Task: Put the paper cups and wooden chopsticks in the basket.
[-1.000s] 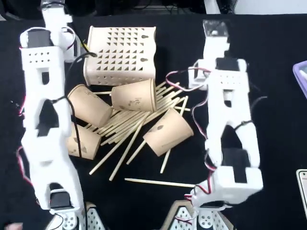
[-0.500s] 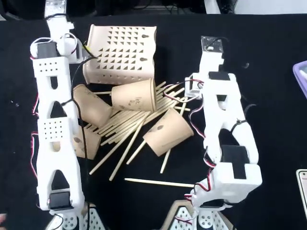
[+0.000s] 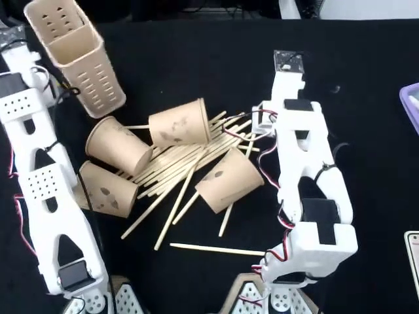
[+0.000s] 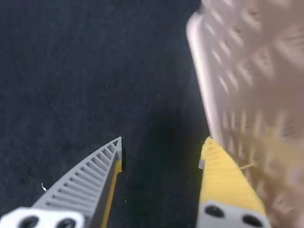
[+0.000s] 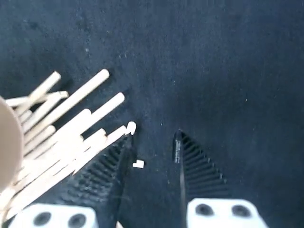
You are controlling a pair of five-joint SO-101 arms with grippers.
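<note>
The beige perforated basket (image 3: pixel 75 55) stands tilted at the far left, its open mouth facing up. In the left wrist view my left gripper (image 4: pixel 164 142) is open over bare black cloth, with the basket wall (image 4: pixel 251 71) right beside its yellow finger. Several paper cups lie on their sides: one (image 3: pixel 180 124) in the middle, two (image 3: pixel 119 145) (image 3: pixel 105 190) at the left and one (image 3: pixel 229 180) near the right arm. Wooden chopsticks (image 3: pixel 177 173) are piled among them. My right gripper (image 5: pixel 154 135) is open just off the chopstick ends (image 5: pixel 71 137).
A single chopstick (image 3: pixel 216 249) lies apart near the front. A purple object (image 3: pixel 410 104) pokes in at the right edge and a card (image 3: pixel 414 255) sits at the front right. The black cloth (image 3: pixel 366 59) stretches to the far right.
The basket has gone from lying flat at the back middle to tilted upright at the far left, carried along with the left arm. Some cups shifted slightly. The right arm dipped a little lower.
</note>
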